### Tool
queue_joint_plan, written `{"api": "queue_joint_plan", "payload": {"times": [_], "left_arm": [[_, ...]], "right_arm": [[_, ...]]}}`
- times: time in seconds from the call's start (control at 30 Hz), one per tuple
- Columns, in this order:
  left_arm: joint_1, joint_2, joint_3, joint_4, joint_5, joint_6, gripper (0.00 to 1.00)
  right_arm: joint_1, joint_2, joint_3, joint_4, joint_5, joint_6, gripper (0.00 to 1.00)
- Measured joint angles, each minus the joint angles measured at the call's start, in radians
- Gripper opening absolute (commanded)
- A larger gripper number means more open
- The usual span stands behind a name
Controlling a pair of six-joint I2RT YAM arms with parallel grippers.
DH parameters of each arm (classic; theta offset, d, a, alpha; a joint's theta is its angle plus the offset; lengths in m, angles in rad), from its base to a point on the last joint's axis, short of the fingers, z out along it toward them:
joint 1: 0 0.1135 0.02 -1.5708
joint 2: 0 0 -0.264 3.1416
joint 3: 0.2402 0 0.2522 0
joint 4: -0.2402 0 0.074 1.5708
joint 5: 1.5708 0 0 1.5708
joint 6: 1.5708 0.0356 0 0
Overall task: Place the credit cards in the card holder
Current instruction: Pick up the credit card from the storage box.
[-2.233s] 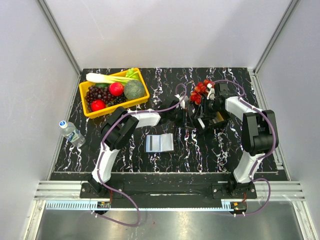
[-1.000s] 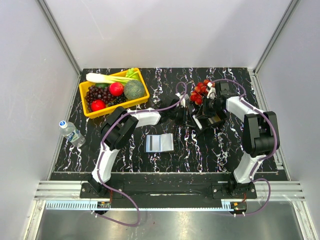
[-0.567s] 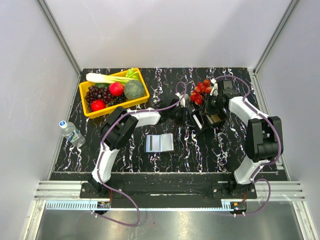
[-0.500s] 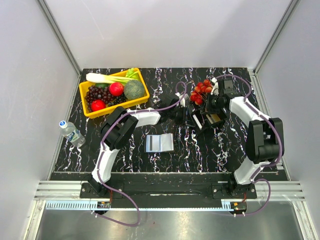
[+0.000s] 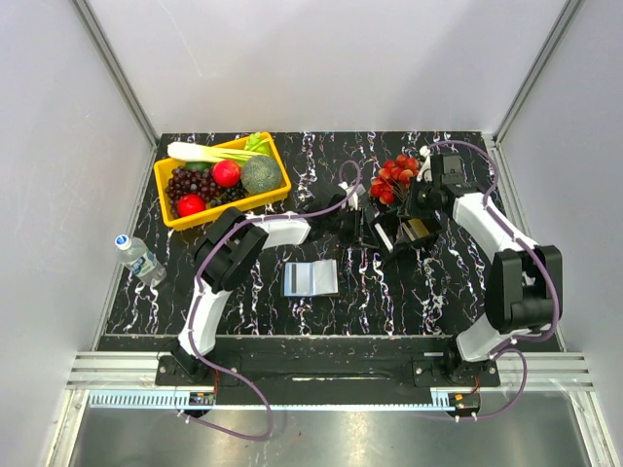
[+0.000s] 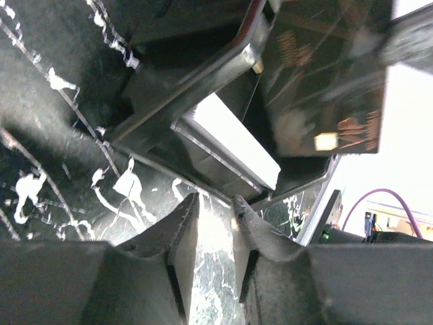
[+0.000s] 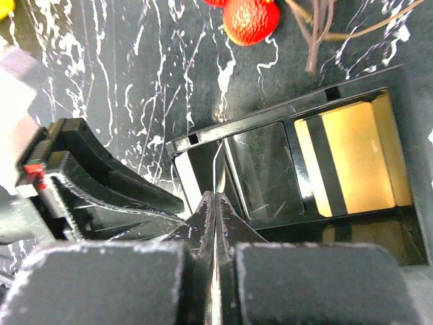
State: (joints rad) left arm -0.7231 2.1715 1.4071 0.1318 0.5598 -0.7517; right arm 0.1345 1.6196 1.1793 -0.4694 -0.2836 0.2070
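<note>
1. Over the black tray [image 7: 284, 112], right of the table's centre, our right gripper [image 7: 214, 200] has its fingers pressed together on an edge of a dark card [image 6: 325, 74]. Our right wrist sees that card only as a hairline. The left wrist view shows its broad face and gold chip, tilted up out of the tray.
2. Our left gripper [image 6: 215, 203] sits low at the tray's rim. Its fingers stand a narrow gap apart with bare table between them, and they hold nothing.
3. A gold card [image 7: 355, 162] with a black stripe lies flat in the tray.
4. The card holder [image 5: 310, 278] lies open, pale side up, nearer our bases and well apart from the tray.
5. We judge the cards light, stiff and slick. We should pinch one deep along the middle of an edge, since a corner grip would let it swivel. A card lying flat offers no edge until it is tipped against the tray wall.
6. Farther out are a red fruit cluster [image 5: 394, 175], a yellow basket [image 5: 229, 207] and a bottle [image 5: 139, 257].
</note>
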Motion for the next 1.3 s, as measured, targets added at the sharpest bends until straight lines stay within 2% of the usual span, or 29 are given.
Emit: {"api": "queue_joint_plan", "payload": {"times": [0.03, 0.23, 0.37, 0.73, 1.03, 1.3], "left_arm": [[0.001, -0.005, -0.01, 0.003, 0.0, -0.001, 0.36], [0.013, -0.056, -0.059, 0.006, -0.007, -0.002, 0.4], [0.02, -0.092, -0.072, 0.032, -0.011, -0.002, 0.42], [0.075, -0.261, -0.228, 0.088, -0.065, -0.001, 0.47], [0.18, -0.436, -0.309, 0.02, -0.192, 0.041, 0.5], [0.236, -0.546, -0.407, -0.016, -0.254, 0.064, 0.51]], "right_arm": [[0.0, -0.018, -0.001, 0.0, 0.013, 0.0, 0.0], [0.0, -0.148, -0.003, 0.021, 0.083, 0.0, 0.0], [0.0, -0.164, -0.003, 0.031, 0.083, 0.003, 0.0], [0.01, -0.163, 0.001, 0.0, -0.039, 0.018, 0.0], [0.204, -0.089, 0.061, -0.101, -0.018, -0.048, 0.0], [0.304, 0.01, 0.061, -0.132, 0.034, -0.07, 0.0]]}}
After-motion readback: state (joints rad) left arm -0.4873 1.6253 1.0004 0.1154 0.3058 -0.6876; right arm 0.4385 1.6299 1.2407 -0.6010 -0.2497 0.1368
